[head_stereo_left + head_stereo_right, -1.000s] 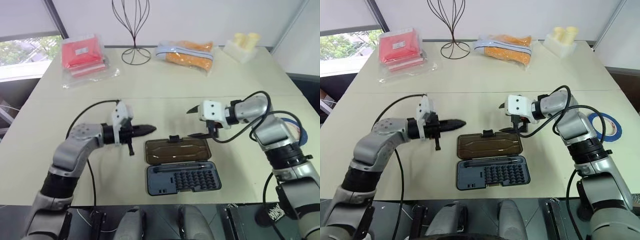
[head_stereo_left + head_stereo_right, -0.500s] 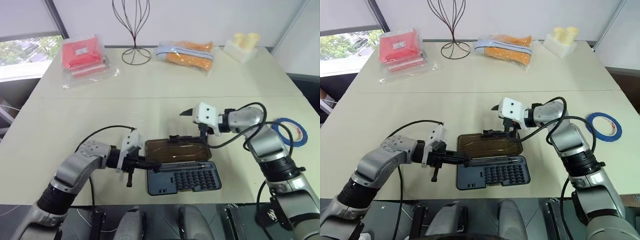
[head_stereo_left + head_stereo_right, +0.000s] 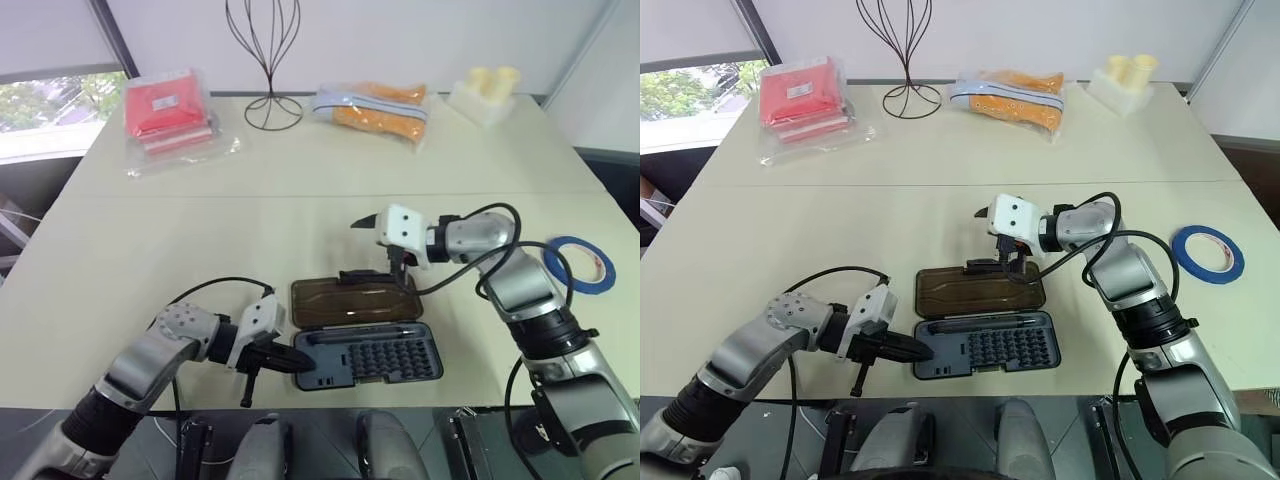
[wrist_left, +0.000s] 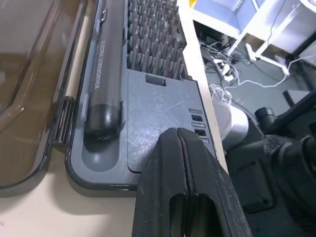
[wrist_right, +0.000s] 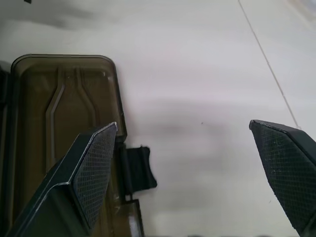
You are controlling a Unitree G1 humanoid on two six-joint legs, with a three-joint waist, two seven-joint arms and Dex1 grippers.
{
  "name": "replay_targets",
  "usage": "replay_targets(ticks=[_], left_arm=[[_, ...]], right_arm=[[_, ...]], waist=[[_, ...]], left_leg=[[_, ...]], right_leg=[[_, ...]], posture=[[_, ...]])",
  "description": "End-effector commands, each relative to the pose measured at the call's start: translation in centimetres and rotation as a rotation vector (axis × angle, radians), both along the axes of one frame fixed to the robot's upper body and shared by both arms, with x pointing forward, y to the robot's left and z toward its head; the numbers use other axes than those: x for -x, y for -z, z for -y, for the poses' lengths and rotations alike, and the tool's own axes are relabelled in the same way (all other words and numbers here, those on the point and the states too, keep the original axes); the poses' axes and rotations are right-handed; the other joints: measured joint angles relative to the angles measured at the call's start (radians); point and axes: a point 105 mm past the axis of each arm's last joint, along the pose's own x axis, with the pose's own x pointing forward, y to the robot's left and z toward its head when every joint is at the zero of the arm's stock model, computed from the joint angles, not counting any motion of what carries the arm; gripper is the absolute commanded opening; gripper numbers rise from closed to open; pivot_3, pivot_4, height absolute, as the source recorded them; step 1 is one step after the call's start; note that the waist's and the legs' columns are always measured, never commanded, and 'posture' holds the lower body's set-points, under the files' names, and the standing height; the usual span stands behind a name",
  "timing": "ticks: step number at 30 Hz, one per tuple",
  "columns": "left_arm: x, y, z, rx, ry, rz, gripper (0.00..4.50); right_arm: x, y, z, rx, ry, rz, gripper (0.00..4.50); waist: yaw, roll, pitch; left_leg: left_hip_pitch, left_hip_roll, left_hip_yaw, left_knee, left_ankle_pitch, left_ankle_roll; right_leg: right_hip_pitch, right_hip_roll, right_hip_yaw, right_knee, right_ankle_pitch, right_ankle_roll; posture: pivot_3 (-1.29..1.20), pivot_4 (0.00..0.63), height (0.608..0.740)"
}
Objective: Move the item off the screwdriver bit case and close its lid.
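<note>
Beige table (image 3: 330,170) in the head views: blue tape roll (image 3: 580,263) is parked far right, clear of the bit case (image 3: 365,357), whose lid (image 3: 352,301) lies flat open. Left wrist view: left gripper (image 4: 183,148) is closed empty against the case's end, likely bracing it. Right wrist view: right gripper (image 5: 185,163) is spread wide, empty, beside the latch tab (image 5: 139,168), seemingly staged to flip the lid.

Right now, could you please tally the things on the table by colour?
Red: 1, packet
Orange: 1, bag
Blue: 1, tape roll
Grey: 1, bit case
Black: 1, wire stand
Pale yellow: 1, block
Total: 6
</note>
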Motion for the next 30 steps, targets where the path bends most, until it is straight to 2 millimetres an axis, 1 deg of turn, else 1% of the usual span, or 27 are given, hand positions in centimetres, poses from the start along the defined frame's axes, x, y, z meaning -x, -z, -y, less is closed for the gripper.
replay_targets(ticks=[1, 6, 10, 19, 24, 30], left_arm=[[-0.3, 2.1, -0.6, -0.061, -0.056, -0.017, 0.00], [-0.4, 2.3, -0.2, -0.052, -0.063, -0.012, 0.00], [-0.4, 2.3, 0.1, -0.044, -0.069, -0.010, 0.00], [-0.3, 2.6, 0.4, -0.034, -0.069, 0.002, 0.00], [-0.2, 2.5, 0.5, -0.032, -0.069, 0.008, 0.00], [-0.3, 2.7, 0.4, -0.035, -0.071, 0.013, 0.00]], right_arm=[[0.0, -1.1, 0.2, 0.011, -0.030, 0.023, 4.47], [0.0, 0.0, 1.5, 0.085, -0.042, -0.056, 4.47], [-0.8, 1.2, 2.4, 0.106, 0.009, -0.131, 4.47], [-3.0, 3.2, 3.5, 0.148, 0.069, -0.154, 4.47], [-3.0, 3.9, 4.1, 0.181, 0.060, -0.166, 4.47], [-2.4, 4.7, 4.8, 0.223, 0.040, -0.186, 4.47]], waist=[[0.002, 0.000, 0.000], [0.002, 0.000, 0.000], [0.000, 0.000, 0.000], [0.000, 0.001, -0.001], [0.000, 0.001, -0.001], [0.000, 0.001, -0.001]], left_leg=[[0.000, 0.000, 0.000, 0.000, 0.000, 0.000], [0.001, 0.000, 0.000, 0.000, -0.003, 0.006], [0.003, 0.000, 0.000, 0.000, -0.003, 0.006], [0.003, 0.000, 0.001, 0.000, -0.003, 0.006], [0.004, 0.000, 0.001, 0.000, -0.003, 0.006], [0.007, 0.000, 0.000, 0.000, -0.003, 0.006]], right_leg=[[0.000, 0.000, 0.000, 0.000, 0.000, 0.000], [0.002, 0.000, 0.000, 0.000, 0.000, 0.000], [0.002, 0.000, 0.000, 0.000, 0.000, 0.000], [0.003, 0.000, 0.000, 0.000, 0.000, 0.000], [0.003, 0.000, 0.000, 0.000, 0.000, 0.000], [0.006, 0.000, 0.000, 0.000, 0.000, 0.000]], posture=[[0.00, 0.150, 0.740], [0.00, 0.150, 0.740], [0.00, 0.150, 0.740], [0.00, 0.150, 0.740], [0.00, 0.150, 0.740], [0.00, 0.150, 0.740]])
